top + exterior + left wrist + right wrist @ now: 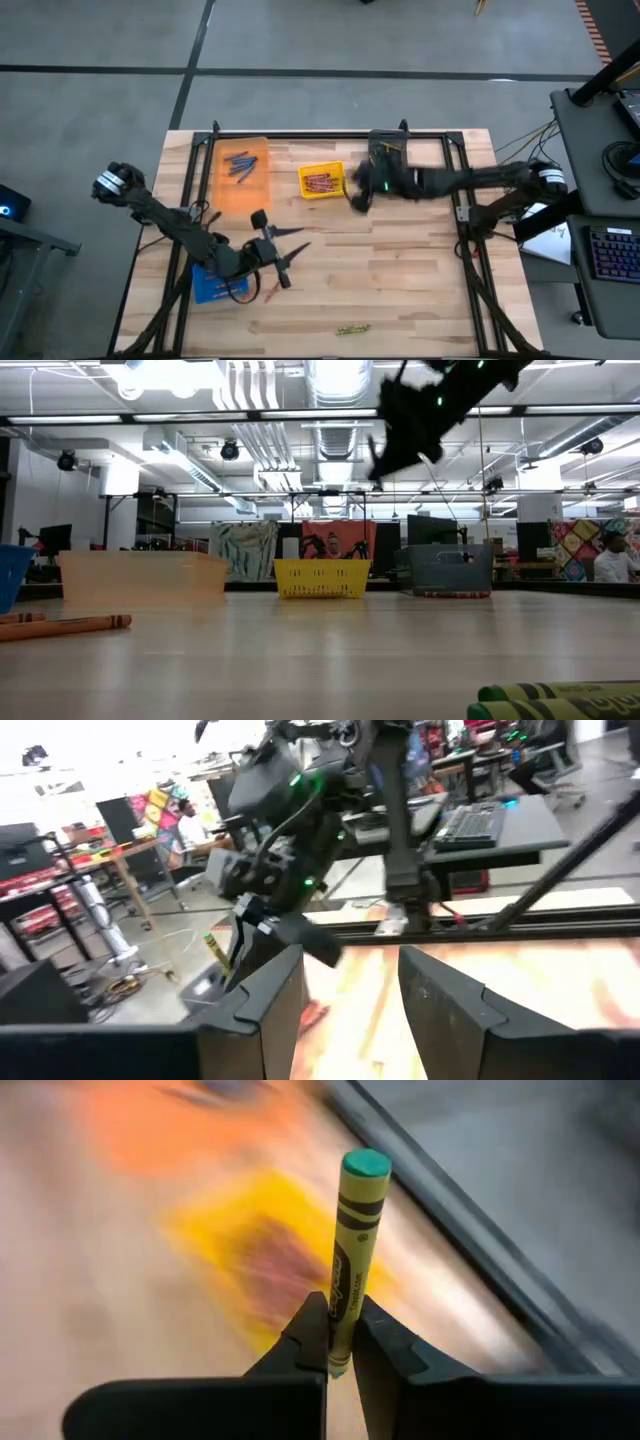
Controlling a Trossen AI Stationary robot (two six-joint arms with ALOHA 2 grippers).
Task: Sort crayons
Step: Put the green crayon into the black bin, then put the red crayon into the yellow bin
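**Reporter:** On the wooden table (400, 290), starting from the left edge, what does the overhead camera show?

**Desk:** An orange bin (242, 175) sits at the back left with blue-purple crayons (240, 165) in it. Nearer the front, a blue bin (213, 285) lies under the left arm, with orange crayons (250, 290) on the wood just beside it. The left gripper (290, 258) hangs above the table next to that bin, its fingers spread apart and nothing between them.

**Reporter:** And toward the middle?

**Desk:** A yellow bin (322, 181) holds red crayons (320, 183). At the front edge, a pair of olive-yellow crayons (352, 329) lies alone, well apart from every bin; the table-level camera catches their green ends in its near corner.

**Reporter:** The right side?

**Desk:** The right gripper (357, 196) is just beside the yellow bin, raised off the table. Its wrist camera shows the fingers clamped on the lower end of a yellow-wrapped crayon (350, 1260) with a green tip, standing upright between them. A grey bin (452, 570) stands to the right of the yellow one in the table-level view; the arm covers most of it from above.

**Reporter:** Anyone in the room?

**Desk:** A person (610, 560) shows in the far right background, away from the table.
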